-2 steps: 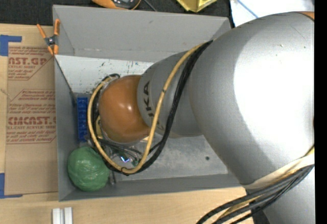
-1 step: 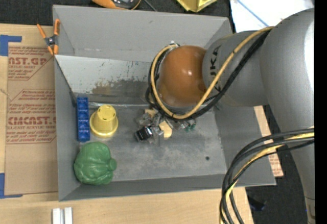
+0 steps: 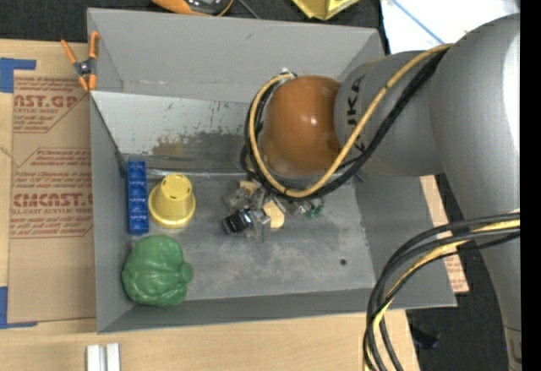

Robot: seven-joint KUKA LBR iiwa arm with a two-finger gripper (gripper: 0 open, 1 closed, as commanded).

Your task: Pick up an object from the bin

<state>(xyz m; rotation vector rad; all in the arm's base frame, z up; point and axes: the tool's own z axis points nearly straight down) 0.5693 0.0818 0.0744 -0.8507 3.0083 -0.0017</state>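
Note:
My gripper [image 3: 252, 213] hangs below the arm's orange dome, low over the bin floor near the middle. Its tip stands on bare floor with nothing visibly in it. The nearest loose thing is a yellow cone-shaped cup [image 3: 172, 200], lying a short way to the gripper's left. Left of the cup, a blue studded brick strip [image 3: 136, 196] lies along the left wall. A green lumpy soft toy [image 3: 156, 270] sits in the front left corner, further from the gripper.
The arm and its cables cover the bin's right and back middle. Sloped walls close in at the back and left. Bare floor stretches from the gripper to the front wall and the front right.

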